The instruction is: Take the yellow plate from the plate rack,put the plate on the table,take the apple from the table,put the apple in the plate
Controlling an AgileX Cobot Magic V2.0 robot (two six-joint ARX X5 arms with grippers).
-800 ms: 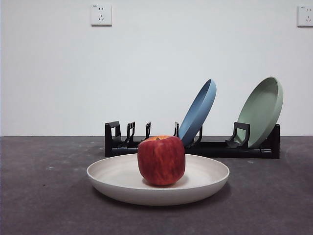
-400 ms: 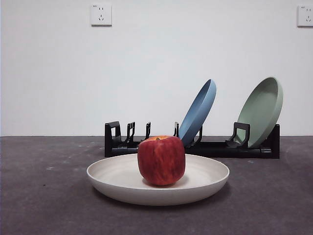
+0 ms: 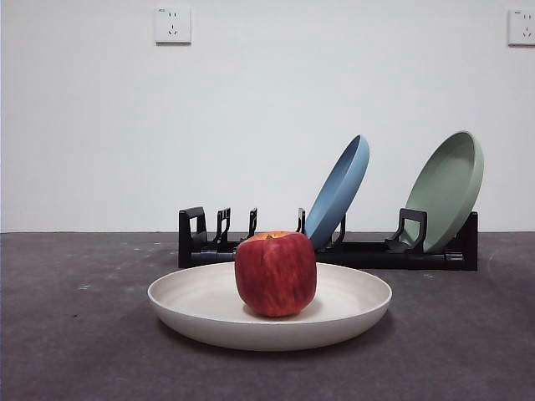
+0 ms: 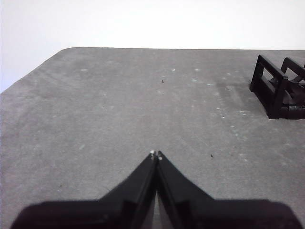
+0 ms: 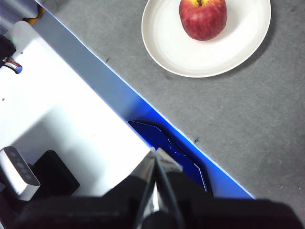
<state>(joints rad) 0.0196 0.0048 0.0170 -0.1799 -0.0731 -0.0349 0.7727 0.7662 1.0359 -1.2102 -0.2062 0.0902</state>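
The large round cream matte plate with a raised rim [image 3: 269,316] lies flat on the dark grey, rough, mottled tabletop [image 3: 75,351], nearest to the front camera. The blocky red apple with faint yellowish streaks and a short stem [image 3: 276,273] stands upright inside the plate, slightly behind its centre, stem upward. Behind the plate, and apart from it, the long low black plastic rack with upright slotted prongs [image 3: 368,251] runs across the tabletop. A round blue plate [image 3: 338,190] leans in a slot near the middle of the rack, and a round pale green plate [image 3: 447,188] leans in a slot at the rack's far right end as the front view shows it; the slots at the other end hold nothing. Two white wall sockets [image 3: 173,25] sit high on the white wall behind. Neither arm appears in the front view. The left gripper [image 4: 156,154] hangs over bare tabletop with its fingers clenched tip to tip, the near end of the rack off to one side. The right gripper [image 5: 155,151] sits beyond the tabletop's edge, over a white and blue base, fingers likewise closed on nothing, well apart from plate and apple.
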